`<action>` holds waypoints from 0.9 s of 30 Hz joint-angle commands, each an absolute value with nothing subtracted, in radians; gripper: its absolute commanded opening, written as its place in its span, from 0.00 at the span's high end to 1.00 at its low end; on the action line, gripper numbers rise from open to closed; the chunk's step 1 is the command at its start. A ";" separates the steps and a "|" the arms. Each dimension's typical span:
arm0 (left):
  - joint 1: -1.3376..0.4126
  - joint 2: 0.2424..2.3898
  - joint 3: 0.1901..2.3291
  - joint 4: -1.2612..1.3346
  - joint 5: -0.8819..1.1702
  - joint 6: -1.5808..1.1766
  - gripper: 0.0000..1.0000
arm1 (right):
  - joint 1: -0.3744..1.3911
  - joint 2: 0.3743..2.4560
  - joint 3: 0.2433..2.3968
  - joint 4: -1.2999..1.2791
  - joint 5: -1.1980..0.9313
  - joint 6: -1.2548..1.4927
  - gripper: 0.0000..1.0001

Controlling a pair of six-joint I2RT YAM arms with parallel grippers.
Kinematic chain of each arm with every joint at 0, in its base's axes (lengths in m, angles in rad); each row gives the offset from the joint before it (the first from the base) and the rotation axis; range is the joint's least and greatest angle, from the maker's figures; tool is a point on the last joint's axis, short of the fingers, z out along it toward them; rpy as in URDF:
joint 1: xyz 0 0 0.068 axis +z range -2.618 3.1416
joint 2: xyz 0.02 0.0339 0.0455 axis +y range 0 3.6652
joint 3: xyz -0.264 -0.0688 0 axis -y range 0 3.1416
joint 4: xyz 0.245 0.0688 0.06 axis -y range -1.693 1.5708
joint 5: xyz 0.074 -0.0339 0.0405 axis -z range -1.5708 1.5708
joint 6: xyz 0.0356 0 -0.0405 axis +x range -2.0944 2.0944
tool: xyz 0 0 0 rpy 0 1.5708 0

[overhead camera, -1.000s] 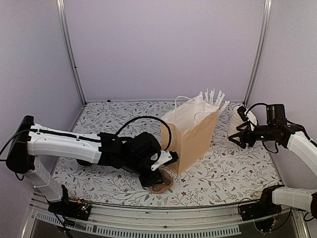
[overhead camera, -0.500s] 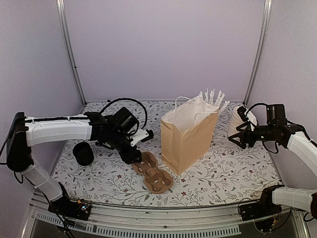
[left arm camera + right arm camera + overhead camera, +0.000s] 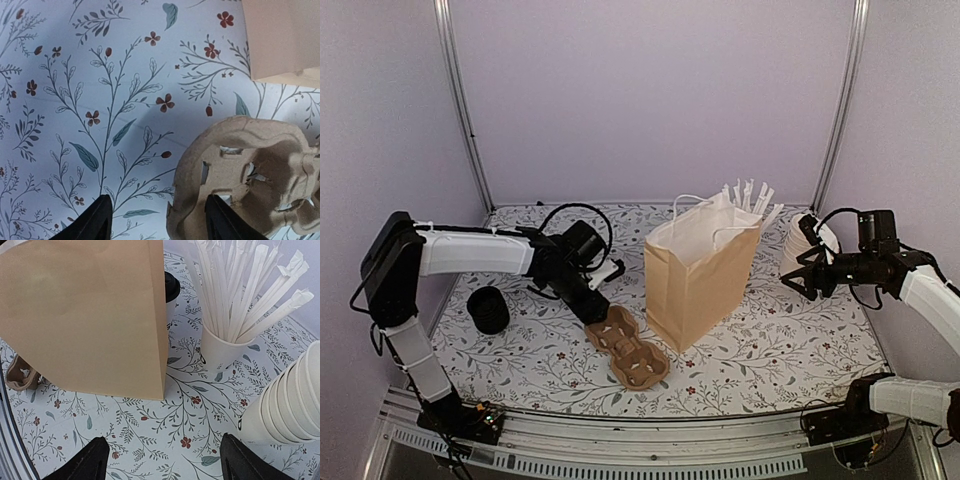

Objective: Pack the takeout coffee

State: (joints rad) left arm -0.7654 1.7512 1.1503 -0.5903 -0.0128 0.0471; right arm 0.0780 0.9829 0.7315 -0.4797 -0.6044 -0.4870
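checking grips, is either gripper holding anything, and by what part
Nothing is held: the left gripper is open at the cup carrier edge, the right gripper open near the stacked cups.

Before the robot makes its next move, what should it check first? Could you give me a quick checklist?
1. Left gripper open, holding nothing: ok.
2. Right gripper open, holding nothing: ok.
3. Brown paper bag standing upright with its mouth open: ok.
4. Cardboard cup carrier lying on the table beside the bag, no cups in it: ok.
5. Stack of black lids upright near the left arm, nothing over it: ok.
6. Lidded cup reachable: cannot tell, as it is mostly hidden behind the bag.
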 commanded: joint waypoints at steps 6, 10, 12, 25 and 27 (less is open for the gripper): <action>-0.660 1.734 1.095 -0.614 -0.079 -0.178 0.39 | 0.075 0.982 0.718 -0.491 -0.623 -0.495 0.20; -0.620 1.623 0.980 -0.645 -0.085 -0.299 0.41 | 0.075 1.000 0.722 -0.495 -0.627 -0.498 0.20; -0.615 1.572 0.942 -0.688 -0.092 -0.362 0.42 | 0.074 1.008 0.724 -0.497 -0.629 -0.499 0.20; -0.702 1.381 1.046 -0.757 0.017 -0.297 0.44 | 0.074 1.016 0.724 -0.498 -0.630 -0.499 0.20; -0.706 1.407 1.061 -0.698 0.100 -0.191 0.46 | 0.074 1.013 0.724 -0.499 -0.630 -0.500 0.20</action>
State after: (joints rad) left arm -0.6720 1.3861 1.0046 -0.7773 -0.0120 -0.3794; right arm 0.0780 1.0168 0.7315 -0.4934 -0.6159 -0.4911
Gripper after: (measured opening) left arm 0.561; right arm 0.797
